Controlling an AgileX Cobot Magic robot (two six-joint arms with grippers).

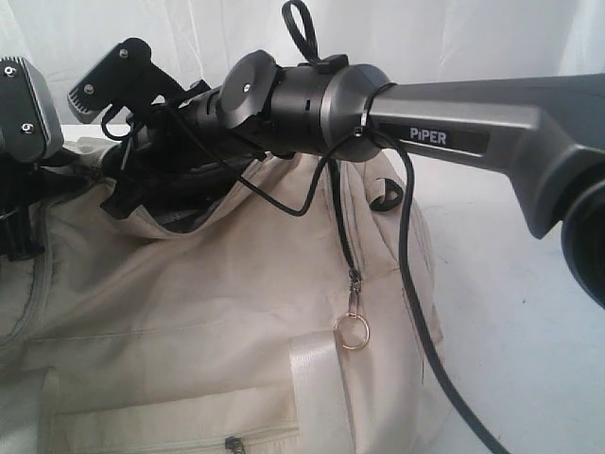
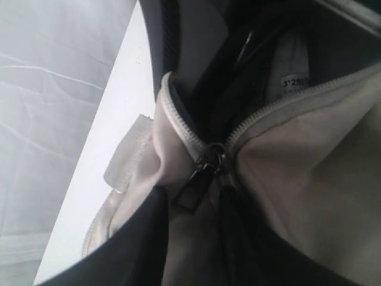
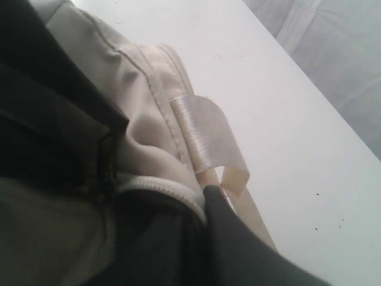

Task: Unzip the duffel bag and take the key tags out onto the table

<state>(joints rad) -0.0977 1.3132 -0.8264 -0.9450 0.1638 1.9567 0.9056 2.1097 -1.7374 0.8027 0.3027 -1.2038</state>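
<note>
Closest to the lens in the exterior view, the grey and black right arm marked PiPER (image 1: 473, 123) reaches across the upper frame, a black cable (image 1: 419, 312) drooping from its wrist; behind it hangs a pale white cloth backdrop (image 1: 425, 38), and the wide flat white tabletop (image 1: 529, 331) shows to the right of the bag. Large and cream-beige, the fabric duffel bag (image 1: 189, 312) lies on that tabletop with its long axis across the view, left to right; its parted zipper runs along the top, and one end sits under the right arm's wrist; a bare metal ring zipper pull (image 1: 352, 331) dangles down that end.

Left gripper (image 2: 190, 238): its two dark fingers (image 2: 134, 250) stand apart, with bunched bag cloth between them and the dark metal zipper slider (image 2: 205, 167) just ahead; whether they pinch the cloth I cannot tell. Beyond the slider the beige zipper teeth (image 2: 280, 104) part over dark grey lining (image 2: 226, 101) and a small white printed label (image 2: 294, 80); a pale webbing strap (image 2: 128, 158) sits to one side of the jaws, tabletop beyond it.

Right gripper (image 3: 202, 238): one dark finger (image 3: 244, 250) lies outside the bag's zip-edged rim (image 3: 161, 190); the other side is lost in shadow under that rim; the jaws are nearly shut, most likely clamping the rim. A short webbing loop (image 3: 208, 143) stands just ahead of that finger.
</note>
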